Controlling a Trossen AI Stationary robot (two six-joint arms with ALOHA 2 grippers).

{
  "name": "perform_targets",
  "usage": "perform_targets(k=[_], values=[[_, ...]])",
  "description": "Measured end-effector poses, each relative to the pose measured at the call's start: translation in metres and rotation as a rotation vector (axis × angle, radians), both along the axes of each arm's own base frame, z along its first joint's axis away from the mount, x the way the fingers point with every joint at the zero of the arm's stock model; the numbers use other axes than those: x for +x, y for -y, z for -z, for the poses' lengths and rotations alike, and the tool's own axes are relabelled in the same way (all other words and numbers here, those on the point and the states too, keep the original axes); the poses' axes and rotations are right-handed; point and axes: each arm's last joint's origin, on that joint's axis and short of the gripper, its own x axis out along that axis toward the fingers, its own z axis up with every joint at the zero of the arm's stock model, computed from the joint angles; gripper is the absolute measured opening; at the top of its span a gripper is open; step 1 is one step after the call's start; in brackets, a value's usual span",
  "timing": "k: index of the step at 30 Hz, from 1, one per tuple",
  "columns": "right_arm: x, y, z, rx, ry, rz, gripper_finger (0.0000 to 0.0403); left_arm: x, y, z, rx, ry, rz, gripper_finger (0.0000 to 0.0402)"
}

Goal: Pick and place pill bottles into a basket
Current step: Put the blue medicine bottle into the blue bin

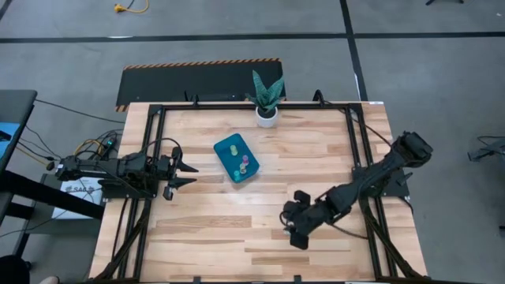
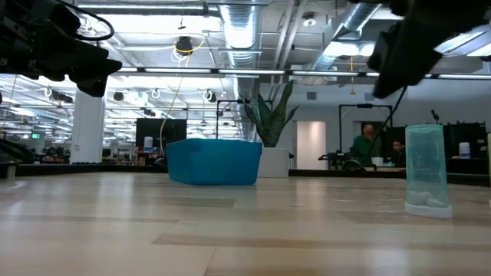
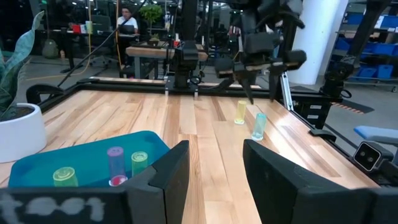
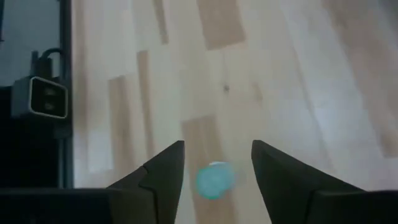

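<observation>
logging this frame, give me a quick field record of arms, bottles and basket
left gripper: open, hovering beside the basket
right gripper: open, above a teal bottle
basket: teal tray at table centre
in basket: pink bottle, two yellow-green bottles, teal bottle
on table: teal bottle upright, yellow bottle beside it
plant pot: far edge of the table

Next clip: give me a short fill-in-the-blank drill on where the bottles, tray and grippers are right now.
1. The right gripper hangs open directly above a ____ -coloured bottle.
2. The blue basket lies just in front of the white pot holding a ____.
3. The left gripper waits, jaws ____, to the left of the basket.
4. Beside the teal bottle, a ____ bottle also stands on the bare table.

Missing words: teal; plant; open; yellow
</observation>
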Motion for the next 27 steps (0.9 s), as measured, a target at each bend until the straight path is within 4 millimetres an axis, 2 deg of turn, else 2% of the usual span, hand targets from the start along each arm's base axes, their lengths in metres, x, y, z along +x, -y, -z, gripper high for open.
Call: perform_targets(k=[9, 17, 21, 27], values=[[-0.002, -0.018, 0.025, -0.012, -0.065, -0.008, 0.0224, 0.0, 0.0, 0.0, 0.0, 0.0, 0.0, 0.014], [0.003, -0.018, 0.039, -0.024, -0.109, -0.025, 0.0222, 0.0, 0.0, 0.0, 0.0, 0.0, 0.0, 0.014], [0.004, -0.017, 0.04, -0.018, -0.113, -0.021, 0.0188, 0.0, 0.0, 0.0, 0.0, 0.0, 0.0, 0.014], [0.005, -0.015, 0.039, -0.002, -0.125, -0.027, 0.0095, 0.0, 0.0, 0.0, 0.0, 0.0, 0.0, 0.014]])
